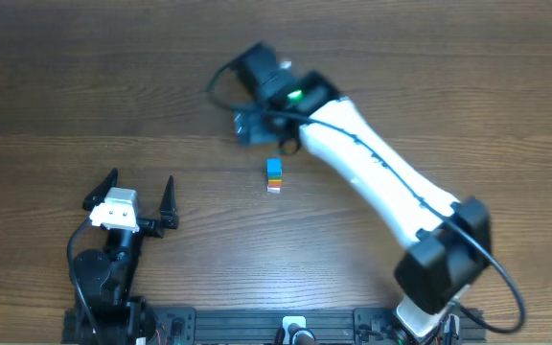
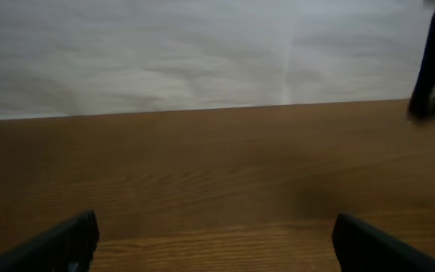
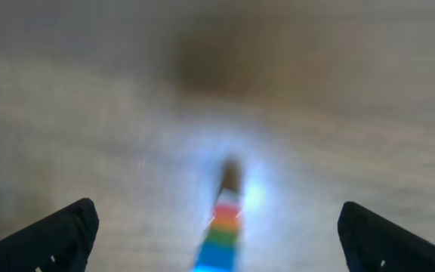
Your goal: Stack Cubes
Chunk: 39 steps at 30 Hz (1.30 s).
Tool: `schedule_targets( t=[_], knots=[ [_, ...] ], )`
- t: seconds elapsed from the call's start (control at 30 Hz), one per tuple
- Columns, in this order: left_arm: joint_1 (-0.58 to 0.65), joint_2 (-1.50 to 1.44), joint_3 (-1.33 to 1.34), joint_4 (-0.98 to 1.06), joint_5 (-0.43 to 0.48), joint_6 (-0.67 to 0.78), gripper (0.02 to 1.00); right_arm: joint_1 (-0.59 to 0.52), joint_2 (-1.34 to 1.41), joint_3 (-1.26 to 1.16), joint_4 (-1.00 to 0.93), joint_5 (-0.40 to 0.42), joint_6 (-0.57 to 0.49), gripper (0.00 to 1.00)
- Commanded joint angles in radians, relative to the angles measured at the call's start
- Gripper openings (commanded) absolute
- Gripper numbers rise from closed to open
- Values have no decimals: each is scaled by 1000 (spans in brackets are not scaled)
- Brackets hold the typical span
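above the cube stack [image 1: 274,175] on the bench [image 1: 65,77], my right fingers [image 3: 66,230] hang wide apart; my left fingers [image 2: 59,242], likewise wide.

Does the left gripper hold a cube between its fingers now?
No, the left gripper is open, and between its fingers lies only the bare wooden table.

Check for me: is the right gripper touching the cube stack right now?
Apart. In the right wrist view the right gripper is open, its fingers far out on either side of the cube stack, with bare table between.
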Motion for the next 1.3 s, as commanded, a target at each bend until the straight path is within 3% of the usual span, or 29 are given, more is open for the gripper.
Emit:
schedule_targets(
  t=[0.03,0.17,0.27,0.47,0.73,1.0,1.3],
  knots=[
    [7,-5,-6,1,9,14,1000,-130,-160,-11,92,124,-189,991],
    [7,-5,-6,1,9,14,1000,-222,-339,-153,234,148,-332,991],
    [7,-5,-6,1,9,14,1000,-312,-577,-405,405,217,-360,993],
    [7,-5,-6,1,9,14,1000,-420,-1015,-826,615,209,-402,991],
    [7,-5,-6,1,9,14,1000,-503,-1516,-1266,789,27,-502,993],
    [7,-5,-6,1,9,14,1000,-504,-1726,-1512,892,26,-510,993],
    [7,-5,-6,1,9,14,1000,-570,-1746,-1681,1047,48,-520,991]
  ],
)
